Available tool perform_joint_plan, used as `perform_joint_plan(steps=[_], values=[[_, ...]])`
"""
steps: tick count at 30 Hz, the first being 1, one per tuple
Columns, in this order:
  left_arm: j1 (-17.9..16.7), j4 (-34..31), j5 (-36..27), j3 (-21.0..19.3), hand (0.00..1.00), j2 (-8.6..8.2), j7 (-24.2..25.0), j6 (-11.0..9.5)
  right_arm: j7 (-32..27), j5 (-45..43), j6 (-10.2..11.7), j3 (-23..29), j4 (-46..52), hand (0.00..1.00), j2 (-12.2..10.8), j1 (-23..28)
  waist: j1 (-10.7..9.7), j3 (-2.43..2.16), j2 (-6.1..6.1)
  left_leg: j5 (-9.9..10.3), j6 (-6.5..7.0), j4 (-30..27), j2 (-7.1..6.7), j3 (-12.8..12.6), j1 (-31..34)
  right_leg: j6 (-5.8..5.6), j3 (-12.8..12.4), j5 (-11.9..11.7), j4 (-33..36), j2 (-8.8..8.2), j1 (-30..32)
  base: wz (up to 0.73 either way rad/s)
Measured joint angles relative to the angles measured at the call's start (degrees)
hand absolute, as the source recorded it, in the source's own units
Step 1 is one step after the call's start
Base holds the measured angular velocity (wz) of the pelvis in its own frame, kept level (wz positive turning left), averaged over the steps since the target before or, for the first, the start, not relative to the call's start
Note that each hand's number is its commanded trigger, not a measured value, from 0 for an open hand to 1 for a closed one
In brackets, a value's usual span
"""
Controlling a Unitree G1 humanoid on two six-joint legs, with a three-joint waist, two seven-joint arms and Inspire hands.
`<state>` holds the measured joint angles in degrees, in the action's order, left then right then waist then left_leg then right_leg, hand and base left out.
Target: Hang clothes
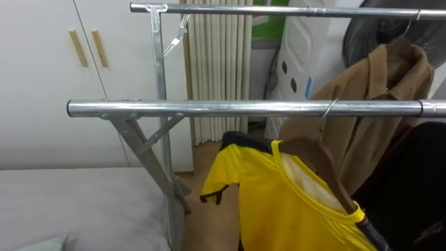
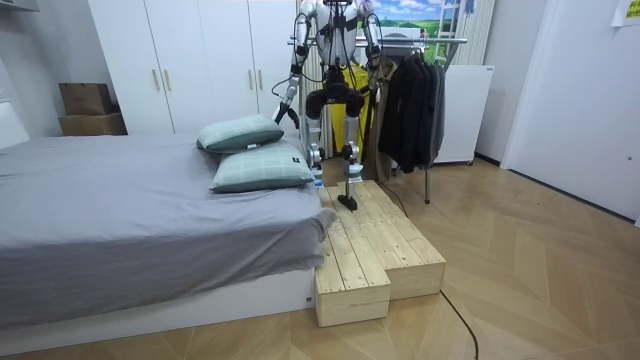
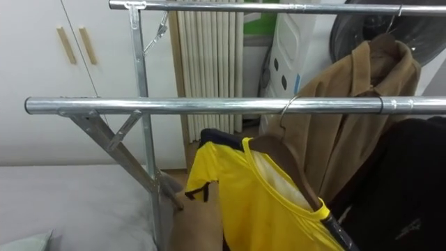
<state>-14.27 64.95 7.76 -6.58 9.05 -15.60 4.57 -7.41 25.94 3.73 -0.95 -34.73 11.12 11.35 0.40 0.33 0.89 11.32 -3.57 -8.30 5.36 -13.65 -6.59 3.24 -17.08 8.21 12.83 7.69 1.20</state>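
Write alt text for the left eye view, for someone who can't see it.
A yellow shirt hangs by its hanger hook from the near metal rail of a clothes rack. Behind it, a brown coat hangs from the upper rail; white wardrobe doors and a grey bed lie to the left.

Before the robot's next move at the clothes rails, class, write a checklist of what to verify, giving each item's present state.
1. Hanger hook over the front rail: ok.
2. Yellow shirt hanging below that hook: ok.
3. Free rail to the left of the shirt: ok.
4. Shirt apart from the brown coat behind it: cannot tell.
5. Left hand low, away from the rail: ok.
6. Robot standing on the wooden platform: ok.
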Motion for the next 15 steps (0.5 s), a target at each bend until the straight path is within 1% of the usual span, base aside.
perform_joint_plan(steps=[5,8,13,15], values=[[0.02,-0.01,-0.31,-0.06,0.00,0.01,0.00,-0.06,1.93,-0.08,-0.10,0.03,-7.52,0.00,-0.05,0.10,-0.10,0.14,0.20,0.01,0.03,-0.01,-0.08,-0.02,0.06,-0.08,-0.17,0.10,-0.06,-0.04,0.07,0.00],[0.05,0.29,-0.32,-0.10,0.00,0.13,-0.02,-0.30,3.51,-2.73,0.29,0.06,-11.94,0.00,-0.04,-0.20,-0.15,0.07,0.30,0.02,0.04,0.00,-0.08,0.14,-0.03,-0.06,-0.06,0.09,-0.05,-0.04,-0.05,0.01],[0.02,0.43,-0.32,-0.07,0.00,0.17,-0.02,-0.87,6.47,-7.57,0.80,-0.02,-18.26,0.00,-0.07,-0.23,-0.07,0.17,0.33,0.01,0.03,0.00,-0.08,0.38,-0.01,-0.01,0.01,0.14,-0.01,-0.05,-0.05,0.00],[0.03,0.54,-0.39,0.05,0.00,0.23,-0.02,-0.93,8.32,-8.23,1.21,-0.74,-22.99,0.00,-0.21,-1.15,-0.01,0.24,0.45,0.02,0.03,0.01,-0.06,0.33,0.02,-0.02,0.04,0.20,-0.02,-0.06,-0.04,0.00]])
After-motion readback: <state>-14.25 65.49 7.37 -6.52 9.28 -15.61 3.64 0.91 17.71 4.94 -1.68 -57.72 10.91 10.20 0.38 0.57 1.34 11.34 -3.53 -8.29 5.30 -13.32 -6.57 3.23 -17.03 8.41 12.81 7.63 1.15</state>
